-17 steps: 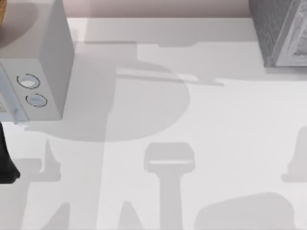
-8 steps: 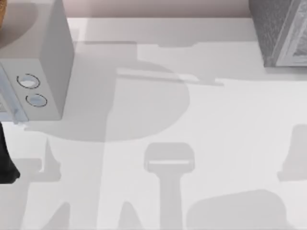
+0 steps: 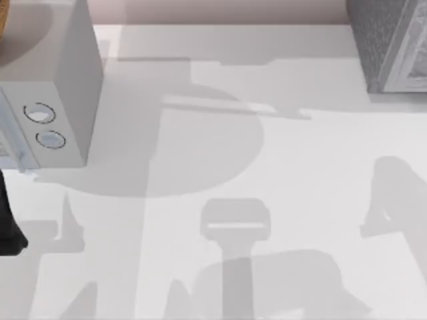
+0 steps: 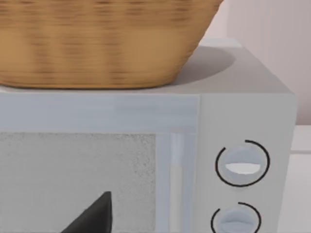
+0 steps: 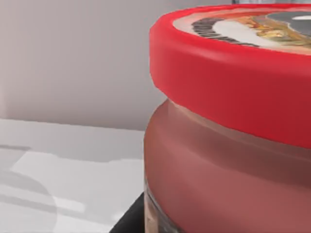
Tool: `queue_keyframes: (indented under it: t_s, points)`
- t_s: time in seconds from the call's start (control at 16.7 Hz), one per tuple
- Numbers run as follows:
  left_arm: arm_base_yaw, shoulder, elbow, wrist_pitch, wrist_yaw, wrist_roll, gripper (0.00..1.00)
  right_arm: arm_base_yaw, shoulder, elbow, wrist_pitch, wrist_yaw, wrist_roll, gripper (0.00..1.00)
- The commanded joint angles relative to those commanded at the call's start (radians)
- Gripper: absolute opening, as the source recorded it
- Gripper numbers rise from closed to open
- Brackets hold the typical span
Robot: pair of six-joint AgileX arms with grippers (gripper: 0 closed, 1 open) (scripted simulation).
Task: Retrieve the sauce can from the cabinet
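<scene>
Sauce can [image 5: 228, 126] right up against the right pincer's camera, grip state impossible to tell, left arm [image 3: 8, 227] by microwave [image 3: 60, 87]

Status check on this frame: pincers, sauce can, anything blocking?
Sauce can close against right wrist camera, red rim up. Left arm faces microwave, basket on top. No blocker seen.

The table [image 3: 280, 167] lies open across its middle; a microwave [image 3: 67, 100] blocks the left, a cabinet [image 3: 390, 47] the far right corner.
</scene>
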Motion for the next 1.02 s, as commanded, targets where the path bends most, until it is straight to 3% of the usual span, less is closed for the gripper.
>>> queue_keyframes:
  t_s: [1.02]
  points:
    - [0.000, 0.000, 0.000, 0.000, 0.000, 0.000, 1.00, 0.351, 0.750, 0.174, 0.571, 0.103, 0.009, 0.00]
